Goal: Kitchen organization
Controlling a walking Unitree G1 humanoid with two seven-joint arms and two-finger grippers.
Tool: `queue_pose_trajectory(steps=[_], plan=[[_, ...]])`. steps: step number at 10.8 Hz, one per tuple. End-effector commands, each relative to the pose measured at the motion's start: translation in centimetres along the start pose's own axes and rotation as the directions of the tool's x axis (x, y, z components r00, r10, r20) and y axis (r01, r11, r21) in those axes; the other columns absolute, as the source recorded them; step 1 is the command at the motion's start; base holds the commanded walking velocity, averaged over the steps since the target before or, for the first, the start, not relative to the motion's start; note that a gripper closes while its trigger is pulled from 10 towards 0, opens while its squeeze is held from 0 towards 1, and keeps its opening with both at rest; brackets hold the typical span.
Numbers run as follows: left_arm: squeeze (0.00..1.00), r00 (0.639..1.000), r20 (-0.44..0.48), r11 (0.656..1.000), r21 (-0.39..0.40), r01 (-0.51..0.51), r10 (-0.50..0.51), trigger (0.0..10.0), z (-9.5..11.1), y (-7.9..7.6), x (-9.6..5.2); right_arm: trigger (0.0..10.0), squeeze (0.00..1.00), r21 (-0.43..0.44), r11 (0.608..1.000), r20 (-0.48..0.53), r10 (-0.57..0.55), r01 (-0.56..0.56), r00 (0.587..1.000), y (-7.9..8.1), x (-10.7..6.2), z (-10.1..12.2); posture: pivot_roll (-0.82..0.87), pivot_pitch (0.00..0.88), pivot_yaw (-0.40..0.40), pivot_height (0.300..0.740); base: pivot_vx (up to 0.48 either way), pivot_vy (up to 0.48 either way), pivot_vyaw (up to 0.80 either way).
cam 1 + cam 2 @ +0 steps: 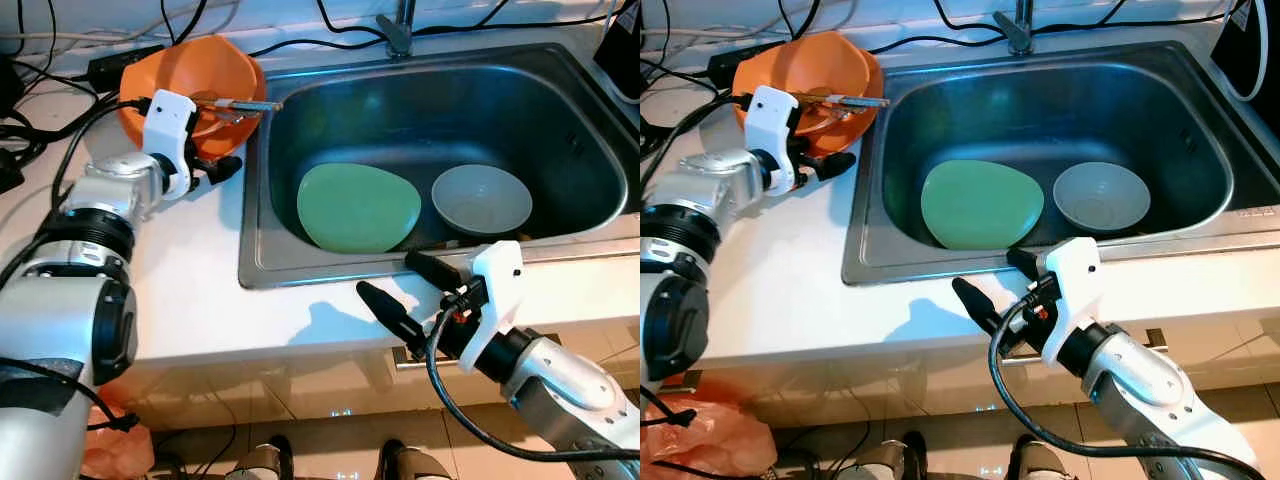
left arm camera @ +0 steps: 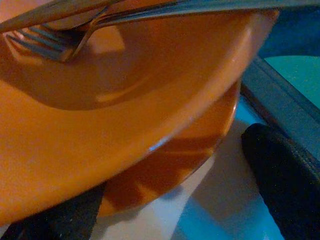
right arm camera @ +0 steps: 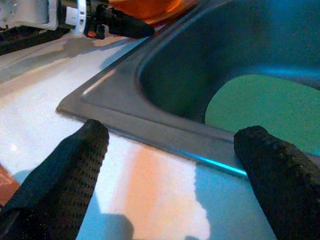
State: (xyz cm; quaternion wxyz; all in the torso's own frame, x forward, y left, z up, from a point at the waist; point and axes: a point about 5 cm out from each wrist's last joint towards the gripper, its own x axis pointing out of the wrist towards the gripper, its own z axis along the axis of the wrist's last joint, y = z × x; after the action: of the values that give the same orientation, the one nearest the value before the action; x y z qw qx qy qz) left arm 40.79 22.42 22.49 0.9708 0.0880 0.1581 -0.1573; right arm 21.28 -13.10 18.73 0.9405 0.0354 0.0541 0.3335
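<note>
While the head camera looks down on a white countertop (image 1: 190, 290), a stainless steel sink (image 1: 560, 90) takes up the centre and right of the frame. On the basin floor, lower centre, lies a green plate (image 1: 357, 207), with a small grey bowl (image 1: 481, 199) just beside it to the right; the two are close, though contact cannot be confirmed.

Upper left of the frame: an orange bowl (image 1: 195, 75) sits on the countertop, touching or nearly touching the sink's left rim. A fork (image 2: 50, 42) lies across it, tines inside the bowl and handle reaching toward the sink; a second utensil may lie alongside it (the left wrist view is too close and blurred to be sure).

Left gripper (image 1: 210, 150): at the near edge of the orange bowl. One black finger (image 1: 222, 168) lies on the countertop just outside the bowl wall. In the left wrist view the bowl rim sits above the two fingers, which stand well apart; no clamping contact on the rim can be made out.

Right gripper (image 1: 405, 285): lower centre of the frame, over the countertop at the sink's front rim. Jaws spread wide and holding nothing, one finger over the white surface and the other near the steel lip, in front of the green plate.

Black cables (image 1: 40, 60) trail along the back of the countertop at upper left. A faucet base (image 1: 397, 35) stands at top centre.
</note>
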Motion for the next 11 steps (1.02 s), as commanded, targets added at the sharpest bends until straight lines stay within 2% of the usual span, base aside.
queue_pose_trajectory(steps=[1, 5, 6, 9, 11], plan=[[0.00, 0.980, -0.197, 0.998, -0.054, 0.022, -0.033, 10.0, -4.4, 0.3, -0.4, 10.0, 0.00, 0.003, 1.000, -0.018, -0.009, 0.009, 1.000, -0.3, 0.1, -0.3, -0.08, 0.201, 0.090, 0.740, 0.000, 0.000, 0.00], [0.00, 0.973, -0.206, 0.994, -0.025, 0.104, -0.107, 10.0, -3.2, 0.7, -0.9, 10.0, 0.00, -0.002, 1.000, -0.006, 0.000, 0.000, 1.000, -0.5, 0.7, -0.2, -0.05, 0.184, 0.095, 0.740, 0.000, 0.000, 0.00], [0.00, 0.963, -0.217, 0.987, -0.006, 0.162, -0.160, 10.0, -2.7, 0.7, -1.2, 10.0, 0.00, -0.004, 1.000, 0.001, 0.002, -0.002, 1.000, -0.6, 1.0, -0.2, -0.05, 0.179, 0.097, 0.740, 0.000, 0.000, 0.00], [0.00, 0.944, -0.226, 0.969, 0.000, 0.247, -0.241, 10.0, -1.9, 0.5, -1.5, 10.0, 0.00, -0.008, 1.000, 0.010, 0.009, -0.009, 1.000, -0.7, 1.4, -0.1, -0.03, 0.168, 0.097, 0.740, 0.000, 0.000, 0.00], [0.00, 0.908, -0.261, 0.941, -0.006, 0.337, -0.327, 10.0, -2.3, 0.3, -1.9, 10.0, 0.00, -0.016, 1.000, 0.021, 0.017, -0.017, 1.000, -0.8, 1.8, 0.0, -0.01, 0.158, 0.098, 0.740, 0.000, 0.000, 0.00]])
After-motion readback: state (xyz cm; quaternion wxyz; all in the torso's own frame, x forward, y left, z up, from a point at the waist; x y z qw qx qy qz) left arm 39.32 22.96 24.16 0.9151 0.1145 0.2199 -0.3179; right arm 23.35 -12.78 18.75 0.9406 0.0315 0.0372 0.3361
